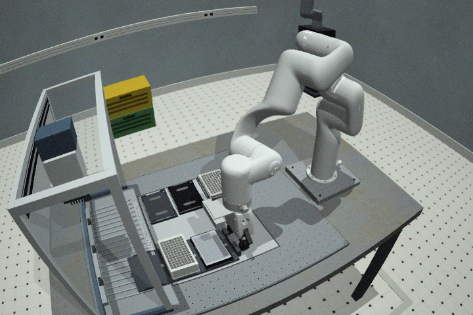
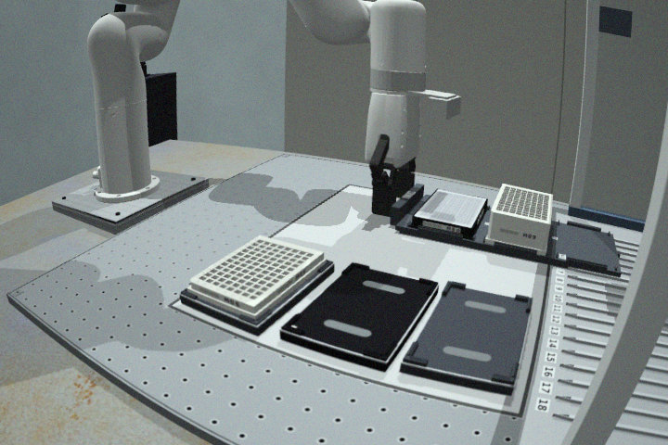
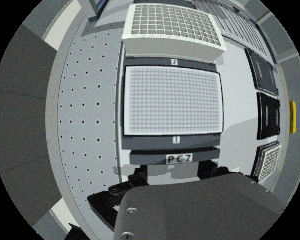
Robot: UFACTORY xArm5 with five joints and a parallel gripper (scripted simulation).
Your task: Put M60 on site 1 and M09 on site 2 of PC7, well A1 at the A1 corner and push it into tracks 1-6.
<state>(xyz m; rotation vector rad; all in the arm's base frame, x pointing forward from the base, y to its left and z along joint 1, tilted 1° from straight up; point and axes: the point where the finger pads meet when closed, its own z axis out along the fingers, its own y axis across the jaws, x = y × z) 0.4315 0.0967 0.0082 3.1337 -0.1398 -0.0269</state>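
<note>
At the handle end of carrier PC7 (image 1: 224, 237) (image 2: 481, 245) (image 3: 175, 157), in the top view, the tool (image 1: 244, 243) (image 2: 392, 204) (image 3: 173, 168) is shown. In the exterior view, the carrier's far end lies over the rails (image 1: 114, 237) (image 2: 597, 333); insertion is judged under way. In the wrist view, fingers are spread wide, gripping nothing; a straight, level push is required next.
</note>
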